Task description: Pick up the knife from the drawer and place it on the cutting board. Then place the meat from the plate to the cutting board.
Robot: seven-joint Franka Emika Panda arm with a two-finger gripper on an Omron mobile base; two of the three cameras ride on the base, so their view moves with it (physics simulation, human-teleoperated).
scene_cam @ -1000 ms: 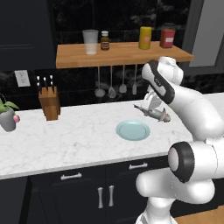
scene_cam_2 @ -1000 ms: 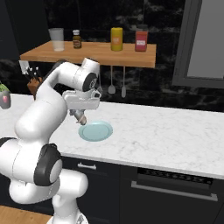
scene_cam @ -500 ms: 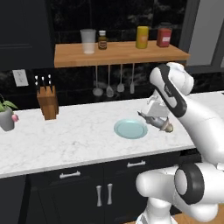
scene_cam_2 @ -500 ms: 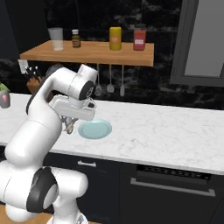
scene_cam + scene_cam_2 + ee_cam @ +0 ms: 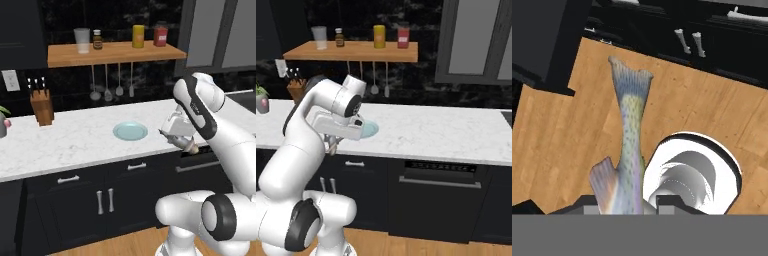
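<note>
My gripper (image 5: 179, 139) is shut on the meat (image 5: 189, 146), a greyish-brown, fish-shaped piece. It hangs in front of the counter's edge, to the right of the plate (image 5: 130, 131). The round blue-green plate lies bare on the white marble counter (image 5: 75, 140). From the right base view, the gripper (image 5: 334, 140) holds the meat (image 5: 332, 147) above counter height, with the plate (image 5: 371, 129) partly behind the arm. In the hand view the meat (image 5: 631, 130) sticks out tail-first from the gripper (image 5: 629, 202) over the wooden floor. The knife and the cutting board are out of view.
A knife block (image 5: 42, 106) stands at the back left of the counter. A wall shelf (image 5: 115, 51) carries jars, with utensils hanging under it. Black cabinet doors (image 5: 105, 200) and an oven front (image 5: 441, 180) sit below the counter.
The arm has swung from beside the plate to the right and down, carrying the meat past the counter's front edge. The whole picture has also shifted, so the base has moved.
</note>
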